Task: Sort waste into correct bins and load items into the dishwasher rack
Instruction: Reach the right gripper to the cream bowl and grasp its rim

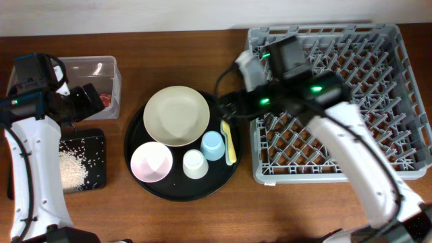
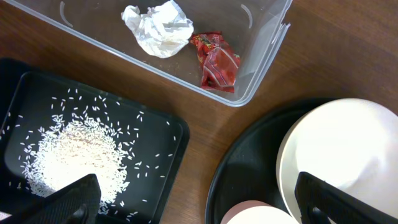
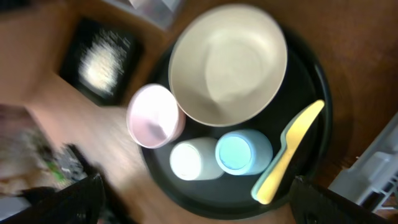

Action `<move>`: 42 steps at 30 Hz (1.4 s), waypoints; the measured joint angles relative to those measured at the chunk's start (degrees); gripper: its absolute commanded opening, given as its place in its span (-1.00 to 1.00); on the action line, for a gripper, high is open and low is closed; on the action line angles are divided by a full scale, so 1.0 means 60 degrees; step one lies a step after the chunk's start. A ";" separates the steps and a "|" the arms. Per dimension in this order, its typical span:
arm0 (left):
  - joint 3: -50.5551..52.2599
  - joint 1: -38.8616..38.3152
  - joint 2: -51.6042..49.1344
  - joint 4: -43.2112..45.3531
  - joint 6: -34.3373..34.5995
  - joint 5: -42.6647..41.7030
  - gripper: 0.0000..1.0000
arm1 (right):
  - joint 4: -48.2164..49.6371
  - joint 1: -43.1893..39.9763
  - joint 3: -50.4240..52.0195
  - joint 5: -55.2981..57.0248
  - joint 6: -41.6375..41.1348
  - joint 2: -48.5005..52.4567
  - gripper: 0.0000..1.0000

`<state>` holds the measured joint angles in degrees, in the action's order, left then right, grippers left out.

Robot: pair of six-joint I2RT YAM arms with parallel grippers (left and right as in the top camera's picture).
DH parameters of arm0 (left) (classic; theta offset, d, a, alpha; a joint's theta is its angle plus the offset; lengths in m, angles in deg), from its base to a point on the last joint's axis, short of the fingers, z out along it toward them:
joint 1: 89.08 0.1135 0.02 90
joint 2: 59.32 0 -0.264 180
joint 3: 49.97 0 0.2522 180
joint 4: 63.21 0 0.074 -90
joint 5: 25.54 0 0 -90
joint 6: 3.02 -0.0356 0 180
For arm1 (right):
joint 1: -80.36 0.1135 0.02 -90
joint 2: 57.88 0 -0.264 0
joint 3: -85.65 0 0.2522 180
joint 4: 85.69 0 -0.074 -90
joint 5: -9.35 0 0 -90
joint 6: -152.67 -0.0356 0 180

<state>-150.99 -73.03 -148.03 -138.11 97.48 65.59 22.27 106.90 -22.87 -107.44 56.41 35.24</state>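
1. Overhead view: the left gripper (image 1: 86, 98) has its fingers wide apart and holds nothing; it is just beside the clear box (image 1: 101, 67). The right gripper (image 1: 233, 106) is also spread and empty, over the edge of the round black tray (image 1: 129, 138), close to the dishwasher rack (image 1: 378, 88). On this round tray we see the cream bowl (image 1: 176, 115), the pink bowl (image 1: 151, 162), the light blue cup (image 1: 212, 145), the white cup (image 1: 195, 164) and the yellow utensil (image 1: 229, 143). None of them is in the rack yet.

2. Left wrist view: the white wrapper (image 2: 157, 28) and the red wrapper (image 2: 217, 59) lie inside the clear box, and the rice (image 2: 74, 152) lies on the flat black tray (image 2: 34, 93). We judge that the waste is sorted, so only the dishes remain.

3. Right wrist view: the dishes lie below the open fingers.
   - We judge the bowls and cups to be stiff, smooth and rather light, so they can slip.
   - The best hold is on the rim, with one finger inside and one outside.
   - The cream bowl is too wide for any other hold.
   - The utensil is thin and lies flat, just beside the light blue cup.
   - We think it must be pinched across its slim middle, and it may slide or turn on the tray.
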 measured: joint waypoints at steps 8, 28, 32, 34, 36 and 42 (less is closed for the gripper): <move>0.0000 0.0000 0.0000 -0.0004 0.0000 0.0000 0.99 | 0.1563 0.1610 -0.0004 0.2149 0.0667 0.2218 0.90; 0.0000 0.0000 0.0000 0.0004 0.0000 0.0000 0.99 | 0.5869 0.1286 -0.0044 0.4714 0.0539 0.5748 0.06; 0.0000 0.0000 0.0000 0.0004 0.0000 0.0000 0.99 | 0.5668 0.1286 -0.0044 0.4845 0.0554 0.5781 -0.14; 0.0000 0.0000 0.0000 0.0004 0.0000 0.0000 0.99 | 0.5654 0.1286 -0.0044 0.4863 0.0561 0.5781 -0.33; 0.0000 0.0000 0.0000 0.0004 0.0000 0.0000 0.99 | 0.5657 0.1279 -0.0044 0.4892 0.0521 0.5781 -0.46; 0.0000 0.0000 0.0000 0.0004 0.0000 0.0000 0.99 | 0.5796 0.1268 -0.0044 0.4900 0.0546 0.5781 -0.81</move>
<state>-150.99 -73.03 -148.03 -138.09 97.48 65.59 57.05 114.51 -23.13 -78.04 59.68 69.92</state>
